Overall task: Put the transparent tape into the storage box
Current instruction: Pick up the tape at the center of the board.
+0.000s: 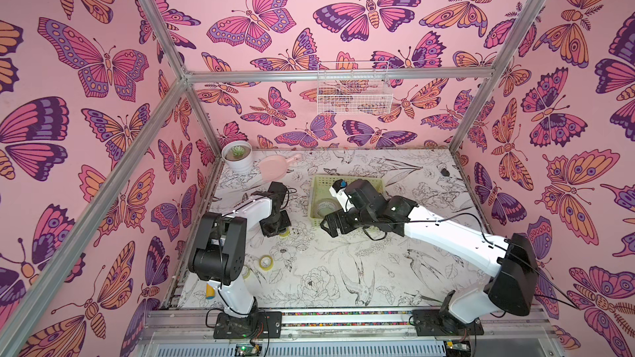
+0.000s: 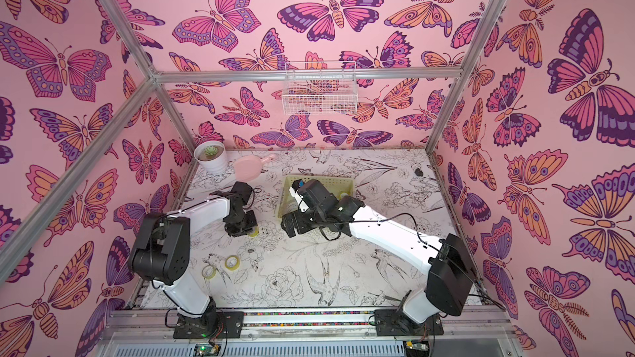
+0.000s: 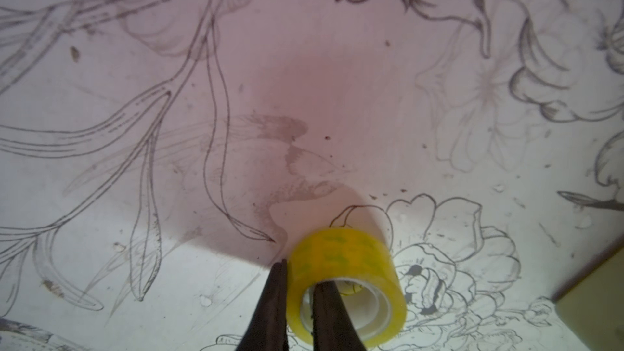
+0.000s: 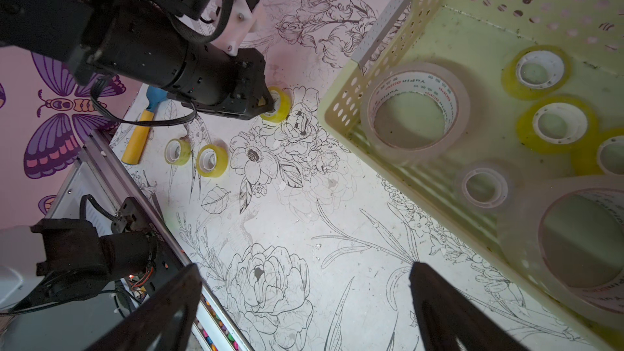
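Observation:
A yellow-tinted transparent tape roll [image 3: 347, 251] is down at the table, left of the storage box [image 1: 321, 183]. My left gripper [image 3: 299, 278] is shut on its wall, one finger inside the core and the other outside. The right wrist view shows the same roll [image 4: 280, 106] at that gripper's tip. The box [image 4: 388, 38] is pale yellow-green with perforated sides, and several tape rolls lie in it, one a wide clear roll [image 4: 415, 109]. My right gripper [image 4: 305, 285] hangs open and empty above the table beside the box's near left corner.
Two more small yellowish tape rolls [image 4: 211, 160] [image 4: 177, 151] lie near the front left, beside a yellow tool with a blue end [image 4: 138, 133]. At the back left are a white plant pot [image 1: 237, 156] and a pink scoop [image 1: 275, 166]. A white wire basket [image 1: 354, 92] hangs on the back wall.

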You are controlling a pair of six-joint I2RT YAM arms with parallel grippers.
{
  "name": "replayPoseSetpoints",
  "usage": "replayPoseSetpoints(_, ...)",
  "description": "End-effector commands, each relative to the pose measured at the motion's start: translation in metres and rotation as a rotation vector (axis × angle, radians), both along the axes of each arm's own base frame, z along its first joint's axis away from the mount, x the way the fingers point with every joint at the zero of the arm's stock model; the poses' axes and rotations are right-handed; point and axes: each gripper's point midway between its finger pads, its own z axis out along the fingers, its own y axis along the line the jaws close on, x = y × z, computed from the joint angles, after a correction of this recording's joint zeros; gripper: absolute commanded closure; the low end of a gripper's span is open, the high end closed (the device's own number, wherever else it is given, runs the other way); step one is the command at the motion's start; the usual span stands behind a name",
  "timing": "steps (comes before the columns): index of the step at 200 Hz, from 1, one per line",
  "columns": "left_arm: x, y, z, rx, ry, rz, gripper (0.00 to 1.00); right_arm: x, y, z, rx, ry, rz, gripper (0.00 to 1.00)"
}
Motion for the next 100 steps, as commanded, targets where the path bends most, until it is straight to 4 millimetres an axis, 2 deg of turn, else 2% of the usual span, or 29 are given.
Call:
replayPoseSetpoints(1, -0.003, 0.004, 0.007, 0.007, -0.01, 0.001, 0.95, -0.004, -0.006, 0.003, -0.015, -0.009, -0.003, 0.01)
replayPoseSetpoints(26, -0.003, 0.002, 0.021, -0.006, -0.022, -0.004, 0.99, -0.004, -0.007, 0.002, -0.022, -0.008, -0.008, 0.01)
replayPoseSetpoints(57, 0.008, -0.005, 0.056, -0.036, -0.101, -0.017, 0.99, -0.004, -0.01, 0.002, -0.024, -0.012, -0.016, 0.01)
replayPoseSetpoints(100, 0.038, -0.037, 0.107, -0.115, -0.233, -0.072, 0.96, -0.003, -0.019, 0.003, -0.035, -0.029, -0.045, 0.01)
